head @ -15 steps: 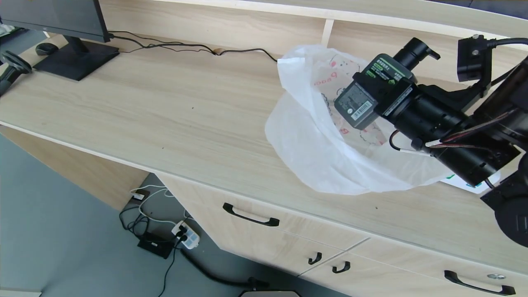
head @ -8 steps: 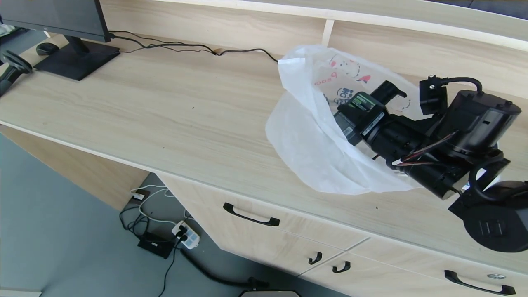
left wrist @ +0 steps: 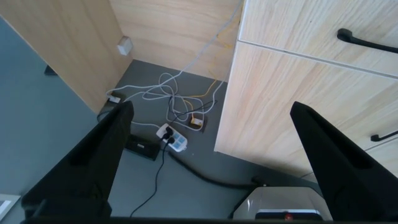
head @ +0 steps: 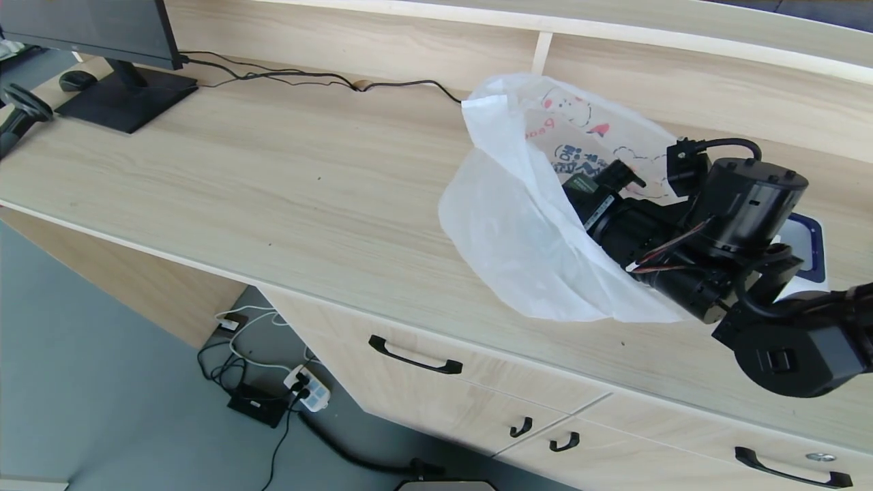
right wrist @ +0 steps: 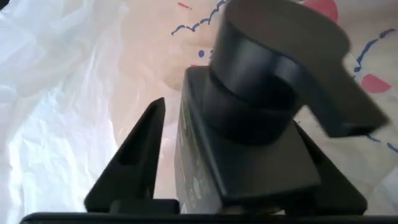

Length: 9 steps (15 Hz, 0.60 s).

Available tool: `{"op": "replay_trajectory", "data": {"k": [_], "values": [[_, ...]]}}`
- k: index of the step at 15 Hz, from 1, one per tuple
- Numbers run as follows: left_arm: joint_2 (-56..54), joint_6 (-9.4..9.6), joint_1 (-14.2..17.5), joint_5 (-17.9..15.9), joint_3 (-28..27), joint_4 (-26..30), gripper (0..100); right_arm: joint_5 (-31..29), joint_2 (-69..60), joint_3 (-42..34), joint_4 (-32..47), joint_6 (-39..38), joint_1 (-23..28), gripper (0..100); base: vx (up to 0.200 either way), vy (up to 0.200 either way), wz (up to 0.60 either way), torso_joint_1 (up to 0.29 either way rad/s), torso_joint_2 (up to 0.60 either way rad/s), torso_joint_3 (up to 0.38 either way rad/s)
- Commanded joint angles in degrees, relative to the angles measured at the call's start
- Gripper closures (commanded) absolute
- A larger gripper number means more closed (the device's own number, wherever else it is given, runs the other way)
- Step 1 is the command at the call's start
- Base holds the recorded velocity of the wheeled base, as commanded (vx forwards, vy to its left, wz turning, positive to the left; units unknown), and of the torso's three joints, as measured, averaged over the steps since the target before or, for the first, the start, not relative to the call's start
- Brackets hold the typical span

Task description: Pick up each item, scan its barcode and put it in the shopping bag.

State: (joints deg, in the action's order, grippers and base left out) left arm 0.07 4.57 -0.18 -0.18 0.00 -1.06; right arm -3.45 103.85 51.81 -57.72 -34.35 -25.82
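A dark box (head: pixel 582 184) is being let go by the right gripper (head: pixel 601 194) inside the white shopping bag (head: pixel 518 245), while the left gripper (left wrist: pixel 211 107) is spread wide.

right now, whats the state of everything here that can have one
shopping bag: mouth open, standing on the counter
dark box with green label: being let go by the right gripper, inside the bag's mouth
right gripper: opening to let go of the box
left gripper: open, empty, low beside the cabinet
drawers: shut
power strip: on the floor, plugs in it
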Motion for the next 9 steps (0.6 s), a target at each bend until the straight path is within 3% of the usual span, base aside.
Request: {"op": "replay_trajectory", "data": {"k": [1,4,7,9], "values": [[0.01,0.00,0.01,0.01,0.00,0.01,0,0.02,0.47,0.05,-0.02,0.52,-0.02,0,0.000,0.000,0.00,0.000,0.00,0.000],[0.01,0.00,0.01,0.01,0.00,0.01,0,-0.07,0.21,1.28,-0.11,5.88,0.24,0,0.000,0.000,0.00,0.000,0.00,0.000],[0.01,0.00,0.01,0.01,0.00,0.01,0,-0.68,-0.76,2.33,-0.20,17.39,4.20,0,0.000,0.000,0.00,0.000,0.00,0.000],[0.01,-0.09,0.01,0.01,0.00,0.01,0,-1.03,-1.63,2.24,-0.20,19.68,4.20,0,0.000,0.000,0.00,0.000,0.00,0.000]]}}
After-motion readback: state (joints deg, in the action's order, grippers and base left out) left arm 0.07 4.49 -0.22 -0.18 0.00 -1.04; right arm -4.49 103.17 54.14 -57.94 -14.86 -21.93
